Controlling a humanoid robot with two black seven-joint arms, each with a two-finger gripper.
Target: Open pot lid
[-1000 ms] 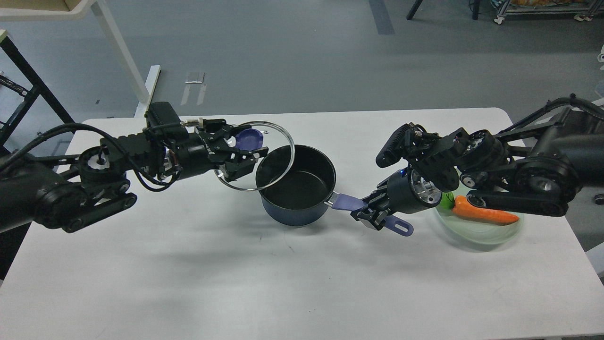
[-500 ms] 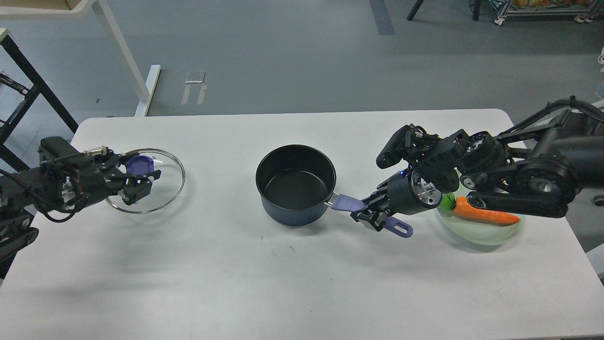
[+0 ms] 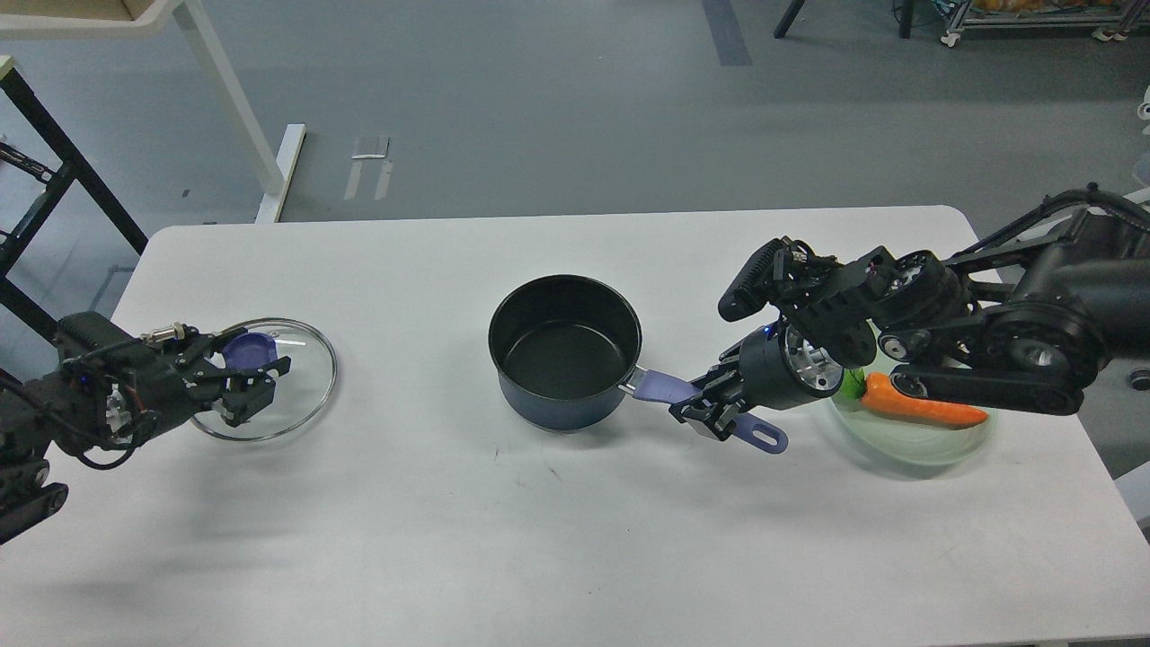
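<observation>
The navy pot [image 3: 564, 352] stands open at the table's middle, its black inside bare. Its lavender handle [image 3: 660, 387] points right. My right gripper [image 3: 710, 416] is shut on the handle around its middle. The glass lid [image 3: 283, 395] with its purple knob [image 3: 248, 351] is at the table's left, low over or on the surface; I cannot tell which. My left gripper [image 3: 250, 377] is shut around the knob.
A pale green plate [image 3: 916, 442] holding an orange carrot [image 3: 921, 403] sits at the right, partly under my right arm. A white table leg [image 3: 235, 117] and a black frame [image 3: 54, 153] stand beyond the table's far left corner.
My left arm carried the lid from beside the pot far to the left and lowered it toward the table. The pot and my right gripper stayed in place.
</observation>
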